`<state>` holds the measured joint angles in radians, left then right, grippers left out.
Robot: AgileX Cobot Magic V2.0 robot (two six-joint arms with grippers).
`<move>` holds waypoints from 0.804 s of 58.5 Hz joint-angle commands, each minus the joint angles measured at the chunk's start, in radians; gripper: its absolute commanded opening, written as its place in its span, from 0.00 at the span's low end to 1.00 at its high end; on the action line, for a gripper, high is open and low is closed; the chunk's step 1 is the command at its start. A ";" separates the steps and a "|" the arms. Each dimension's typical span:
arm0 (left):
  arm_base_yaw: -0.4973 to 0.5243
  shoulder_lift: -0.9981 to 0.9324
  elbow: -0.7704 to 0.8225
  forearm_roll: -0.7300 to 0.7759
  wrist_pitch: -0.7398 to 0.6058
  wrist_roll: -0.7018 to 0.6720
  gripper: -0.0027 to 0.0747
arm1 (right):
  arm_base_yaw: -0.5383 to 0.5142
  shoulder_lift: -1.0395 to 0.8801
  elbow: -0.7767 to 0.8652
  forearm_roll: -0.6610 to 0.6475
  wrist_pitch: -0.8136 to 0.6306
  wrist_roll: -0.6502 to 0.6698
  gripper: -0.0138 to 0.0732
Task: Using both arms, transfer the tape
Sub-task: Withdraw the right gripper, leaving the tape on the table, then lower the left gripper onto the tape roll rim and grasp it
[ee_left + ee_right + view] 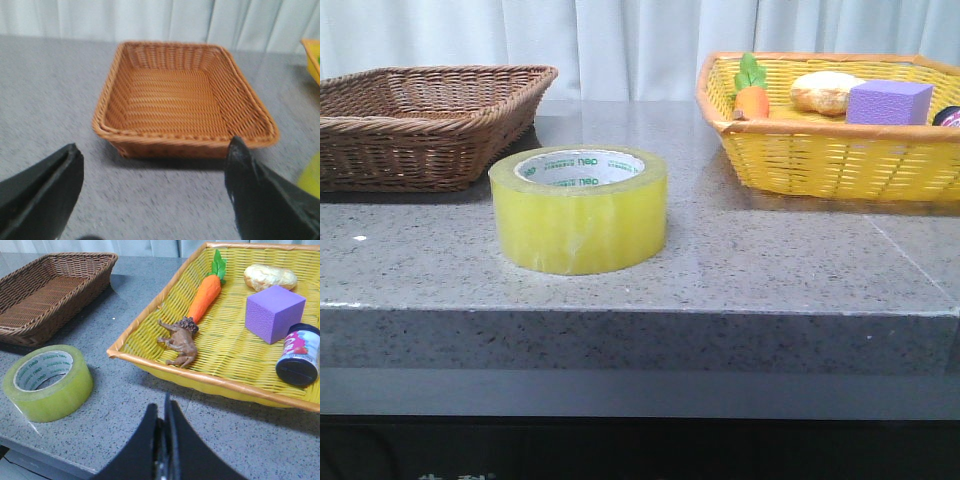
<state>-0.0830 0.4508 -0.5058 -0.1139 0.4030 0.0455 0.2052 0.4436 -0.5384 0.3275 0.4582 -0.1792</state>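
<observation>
While nothing is being touched by either arm, the scene is being laid out as follows.

Tape: the tape (pixel 578 208) is being seen lying flat on the grey stone table (pixel 770 270), near its front edge, between the two baskets and apart from both; its white core with green lettering is being shown facing up.

Brown basket: the brown wicker basket (pixel 420 125) is being seen at the back left of the table, with nothing visible inside it in the left wrist view.

Yellow basket: the yellow basket (pixel 840 160) is being seen at the back right; a toy carrot (pixel 205 292), a toy lion (pixel 181 342), a purple block (pixel 274 312), a bread-like piece (pixel 270 276) and a dark jar lying on its side (pixel 299 355) are being held in it.

Left claw: the left gripper (pixel 155 195) is being held above the table in front of the brown basket, its fingers (pixel 260 195) spread wide with nothing between them.

Right claw: the right gripper (pixel 165 440) is being held over the table in front of the yellow basket, its fingers pressed together on nothing, with the tape lying off to one side.
</observation>
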 commanded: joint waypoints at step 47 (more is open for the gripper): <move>-0.464 0.892 -0.499 -0.235 0.088 0.024 0.76 | -0.008 0.003 -0.023 0.016 -0.083 -0.005 0.06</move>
<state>-0.5315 1.3126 -0.9455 -0.3141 0.5547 0.0678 0.2052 0.4436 -0.5384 0.3290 0.4537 -0.1792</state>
